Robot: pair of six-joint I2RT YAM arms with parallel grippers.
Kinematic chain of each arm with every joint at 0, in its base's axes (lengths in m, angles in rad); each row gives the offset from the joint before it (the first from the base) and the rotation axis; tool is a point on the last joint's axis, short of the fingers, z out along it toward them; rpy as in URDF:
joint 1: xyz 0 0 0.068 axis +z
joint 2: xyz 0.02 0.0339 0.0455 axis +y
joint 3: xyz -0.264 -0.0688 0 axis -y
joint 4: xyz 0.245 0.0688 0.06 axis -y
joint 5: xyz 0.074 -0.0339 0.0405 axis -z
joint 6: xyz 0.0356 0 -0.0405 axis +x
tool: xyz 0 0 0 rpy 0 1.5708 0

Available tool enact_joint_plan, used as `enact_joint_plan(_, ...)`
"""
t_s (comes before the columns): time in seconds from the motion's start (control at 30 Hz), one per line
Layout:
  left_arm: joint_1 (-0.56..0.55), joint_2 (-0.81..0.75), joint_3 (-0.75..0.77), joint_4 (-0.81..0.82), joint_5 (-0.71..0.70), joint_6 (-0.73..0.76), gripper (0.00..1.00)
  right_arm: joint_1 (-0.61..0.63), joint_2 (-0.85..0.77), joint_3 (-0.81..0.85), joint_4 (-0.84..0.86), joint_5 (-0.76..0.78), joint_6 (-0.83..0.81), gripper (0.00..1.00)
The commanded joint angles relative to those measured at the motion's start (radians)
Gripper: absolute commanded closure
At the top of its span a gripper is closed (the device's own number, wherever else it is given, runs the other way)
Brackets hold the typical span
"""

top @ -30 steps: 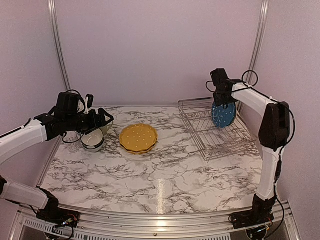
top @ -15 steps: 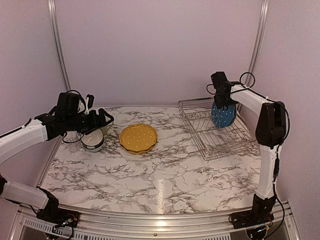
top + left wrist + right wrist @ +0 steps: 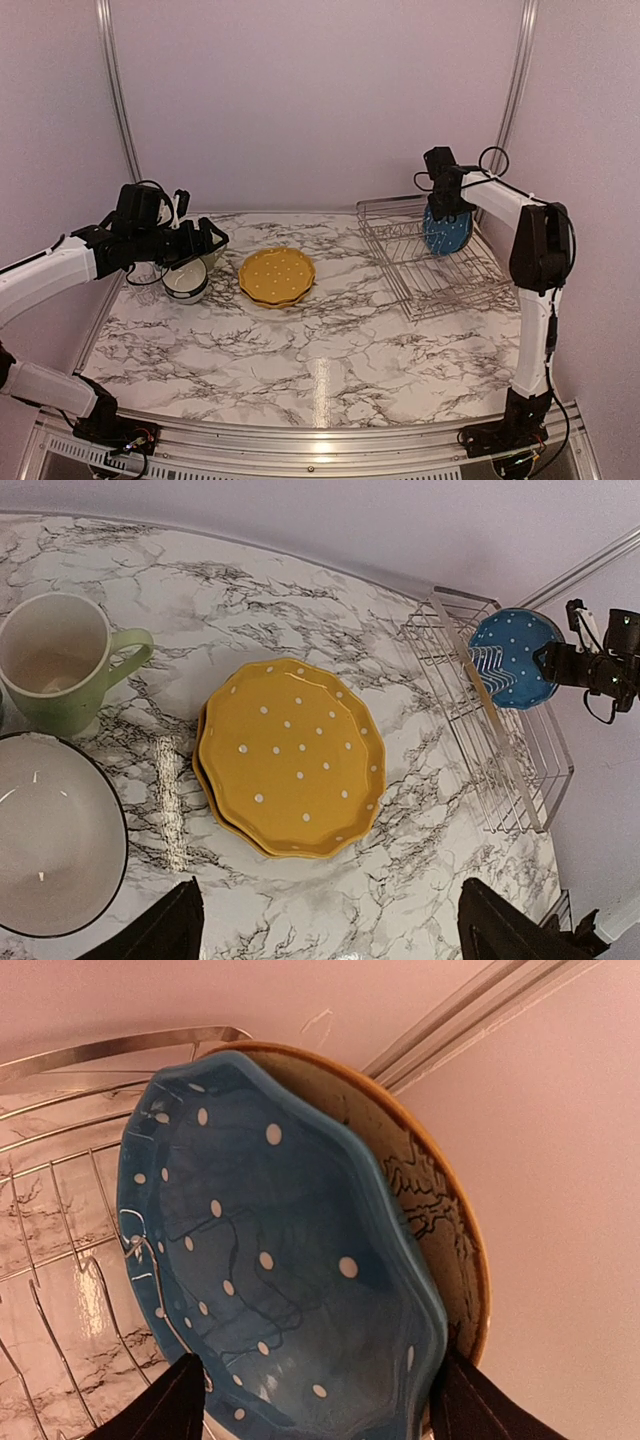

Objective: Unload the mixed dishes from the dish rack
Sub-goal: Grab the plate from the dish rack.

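Observation:
The dish rack (image 3: 440,272) stands at the back right and holds an upright blue white-dotted plate (image 3: 447,231) with the cream branch-patterned plate (image 3: 442,1210) right behind it. My right gripper (image 3: 445,207) is open at the blue plate's (image 3: 270,1250) top rim, one finger in front of its face and the other between the two plates. My left gripper (image 3: 205,243) is open and empty above the white bowl (image 3: 186,281). The stacked mustard-yellow plates (image 3: 292,757) and the pale-green mug (image 3: 60,665) sit on the table. The glass stands left of the white bowl, and the light-blue mug is out of view.
The marble table's left edge runs close to the bowl (image 3: 50,830) and the mug. The rack (image 3: 510,770) sits near the right frame post and the back wall. Bare marble lies between the yellow plates (image 3: 276,275) and the rack.
My right gripper has shifted slightly over the blue plate's rim. The left arm has barely moved.

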Motion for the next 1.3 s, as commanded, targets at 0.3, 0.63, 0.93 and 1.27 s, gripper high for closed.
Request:
enact_joint_plan(0.3,-0.003,0.004,0.026,-0.028,-0.003,0.019,0.09,-0.024,-0.007,0.034,0.038,-0.231,0.002,0.30)
enact_joint_plan(0.63,-0.004,0.011,0.022,-0.012,0.007,0.013,0.10,0.010,-0.135,-0.091,0.119,-0.322,-0.037,0.52)
enact_joint_plan(0.93,-0.003,0.008,0.020,-0.015,0.007,0.012,0.10,0.023,-0.141,-0.130,0.134,-0.279,-0.032,0.67)
enact_joint_plan(1.27,-0.003,-0.002,0.017,-0.025,0.000,0.013,0.09,0.008,-0.128,-0.133,0.150,-0.224,0.037,0.71)
